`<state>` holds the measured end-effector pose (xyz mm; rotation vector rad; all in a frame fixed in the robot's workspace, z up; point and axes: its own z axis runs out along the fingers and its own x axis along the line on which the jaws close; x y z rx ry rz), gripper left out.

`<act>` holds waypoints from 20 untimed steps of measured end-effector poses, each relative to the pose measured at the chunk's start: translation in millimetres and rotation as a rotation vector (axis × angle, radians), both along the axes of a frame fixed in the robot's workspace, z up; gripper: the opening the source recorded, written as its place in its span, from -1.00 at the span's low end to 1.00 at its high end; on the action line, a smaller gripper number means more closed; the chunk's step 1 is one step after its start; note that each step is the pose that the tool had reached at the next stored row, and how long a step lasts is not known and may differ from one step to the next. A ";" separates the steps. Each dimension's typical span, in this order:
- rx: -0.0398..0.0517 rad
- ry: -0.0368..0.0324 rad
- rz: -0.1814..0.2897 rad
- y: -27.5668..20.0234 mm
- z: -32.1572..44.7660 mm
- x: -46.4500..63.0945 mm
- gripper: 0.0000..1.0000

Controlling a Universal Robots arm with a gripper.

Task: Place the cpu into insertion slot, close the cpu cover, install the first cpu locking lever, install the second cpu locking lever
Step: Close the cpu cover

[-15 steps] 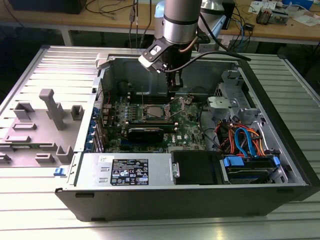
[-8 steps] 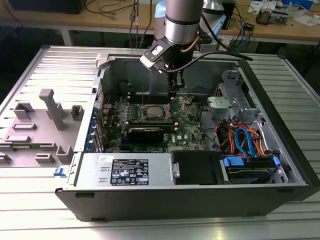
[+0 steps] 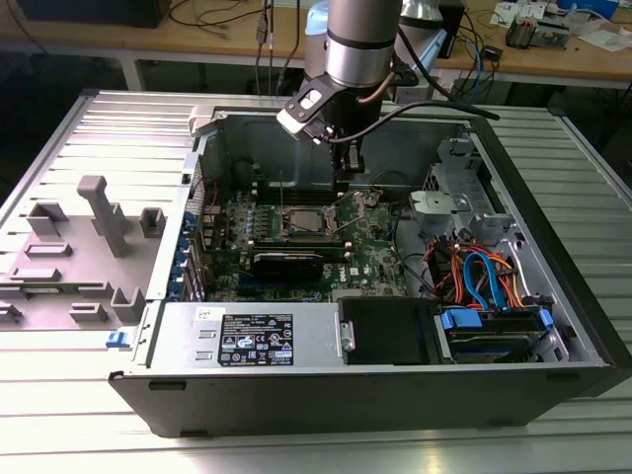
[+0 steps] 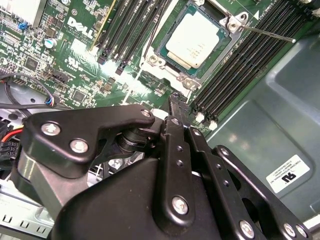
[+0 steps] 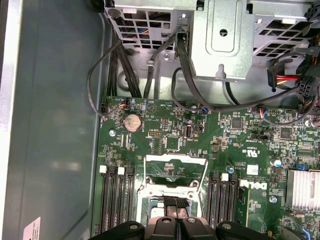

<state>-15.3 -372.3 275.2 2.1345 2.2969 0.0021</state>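
Small square cpu (image 4: 195, 37), silver-grey metal top up, lies flat in the silver-rimmed square insertion slot (image 4: 186, 81) mid-motherboard, edges parallel to the long black memory slots (image 4: 240, 65) on both sides. Thin silver window-frame cpu cover (image 5: 175, 159) stands open. Black gripper (image 5: 176, 205) hangs over the slot, fingers together, holding nothing.

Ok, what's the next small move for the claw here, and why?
Probably nudge the raised cpu cover down over the cpu. The cpu already sits in the insertion slot, the cover stands open, and the shut claw hangs close by the slot.
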 end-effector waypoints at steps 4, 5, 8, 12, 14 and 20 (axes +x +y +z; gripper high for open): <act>-0.0005 0.0000 0.000 0.0 0.0 3.4 -0.79; -0.0007 0.0000 0.000 0.0 0.0 5.5 -0.79; -0.0014 0.0000 0.000 0.0 -0.1 11.4 -0.79; -0.0020 0.0000 0.000 0.0 -0.4 18.1 -0.79; -0.0020 0.0000 0.000 0.0 -0.7 20.5 -0.79; -0.0027 0.0000 0.000 0.0 -1.9 28.3 -0.79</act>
